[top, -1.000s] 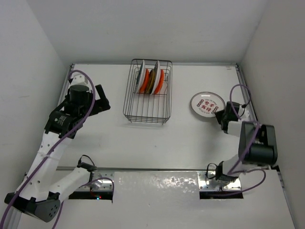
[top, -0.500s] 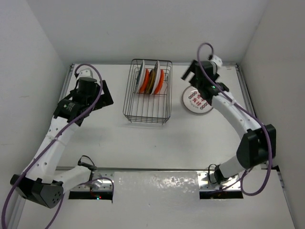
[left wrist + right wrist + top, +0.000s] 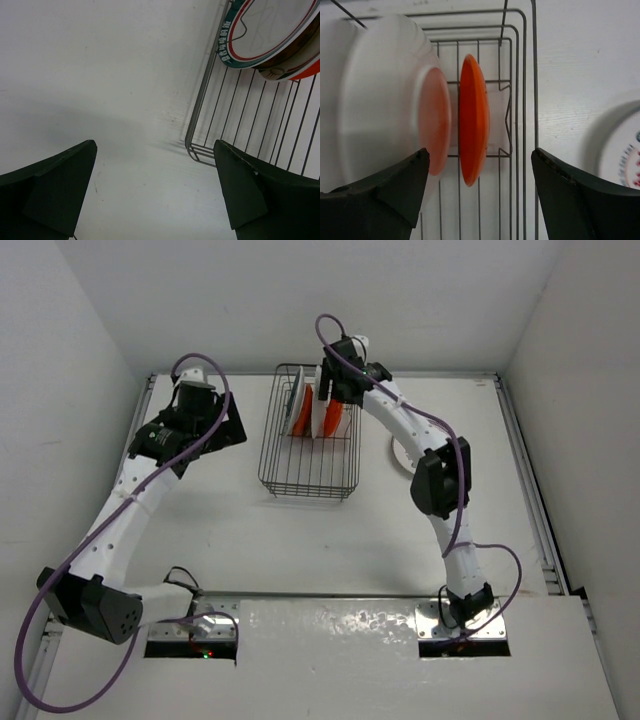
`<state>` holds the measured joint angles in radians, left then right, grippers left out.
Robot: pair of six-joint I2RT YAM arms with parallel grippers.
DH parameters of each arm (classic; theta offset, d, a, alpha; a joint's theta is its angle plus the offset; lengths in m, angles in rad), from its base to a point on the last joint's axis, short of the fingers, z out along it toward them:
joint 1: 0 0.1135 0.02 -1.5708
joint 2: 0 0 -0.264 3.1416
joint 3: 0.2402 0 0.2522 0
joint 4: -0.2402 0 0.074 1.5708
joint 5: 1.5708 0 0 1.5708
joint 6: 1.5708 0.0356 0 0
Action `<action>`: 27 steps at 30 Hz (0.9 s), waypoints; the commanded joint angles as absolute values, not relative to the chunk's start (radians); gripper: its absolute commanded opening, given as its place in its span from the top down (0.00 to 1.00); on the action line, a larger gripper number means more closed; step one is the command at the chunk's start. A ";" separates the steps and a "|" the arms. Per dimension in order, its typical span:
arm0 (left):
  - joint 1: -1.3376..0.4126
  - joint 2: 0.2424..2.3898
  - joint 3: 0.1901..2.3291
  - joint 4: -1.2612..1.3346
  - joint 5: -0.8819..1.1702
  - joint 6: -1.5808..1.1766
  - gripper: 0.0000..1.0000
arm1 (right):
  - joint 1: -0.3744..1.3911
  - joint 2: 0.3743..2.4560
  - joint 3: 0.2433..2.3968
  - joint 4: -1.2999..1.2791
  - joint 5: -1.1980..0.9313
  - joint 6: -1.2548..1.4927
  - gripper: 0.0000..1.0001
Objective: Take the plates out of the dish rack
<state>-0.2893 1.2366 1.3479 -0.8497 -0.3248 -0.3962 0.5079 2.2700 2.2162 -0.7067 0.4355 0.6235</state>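
Note:
The dish rack [image 3: 310, 468] stands at the back middle with plates upright in its slots: a white one [image 3: 298, 398], an orange one [image 3: 306, 416] and more behind the arm. My right gripper [image 3: 335, 390] hangs open over the rack's right end. In the right wrist view the orange plate [image 3: 472, 125] shows between the open gripper [image 3: 480, 150], untouched, beside a white plate [image 3: 380, 100]. A white patterned plate [image 3: 402, 455] lies flat on the table to the right. My left gripper [image 3: 230, 430] is open over bare table, left of the rack [image 3: 200, 145].
White walls close the table at the back and both sides. The right arm's forearm [image 3: 400, 420] stretches over the rack's right edge and the flat plate. A teal-and-red rimmed plate [image 3: 265, 30] leans in the rack's back left part.
The right arm swung from the table's right side across to the rack, leaving the patterned plate flat on the table, and its jaws opened. The left arm moved closer to the rack.

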 commanded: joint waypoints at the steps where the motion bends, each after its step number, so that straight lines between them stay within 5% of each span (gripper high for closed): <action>1: -0.296 1.198 1.333 -0.827 -0.316 -0.370 0.00 | 0.520 2.280 2.287 -0.770 0.439 0.580 0.20; 10: -0.296 1.152 1.232 -0.824 -0.313 -0.342 0.00 | 0.572 2.013 1.924 -0.528 0.624 0.627 0.24; 21: -0.296 1.138 1.238 -0.830 -0.307 -0.316 0.00 | 0.623 2.101 2.179 -0.561 0.632 0.592 0.27; 27: -0.296 1.126 1.239 -0.841 -0.319 -0.301 0.00 | 0.620 2.286 2.346 -0.627 0.647 0.546 0.42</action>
<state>-0.2893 1.1595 1.2293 -0.8577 -0.3069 -0.3218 0.6186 2.2189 2.3337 -0.5812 0.6224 0.5762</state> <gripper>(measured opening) 0.999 0.589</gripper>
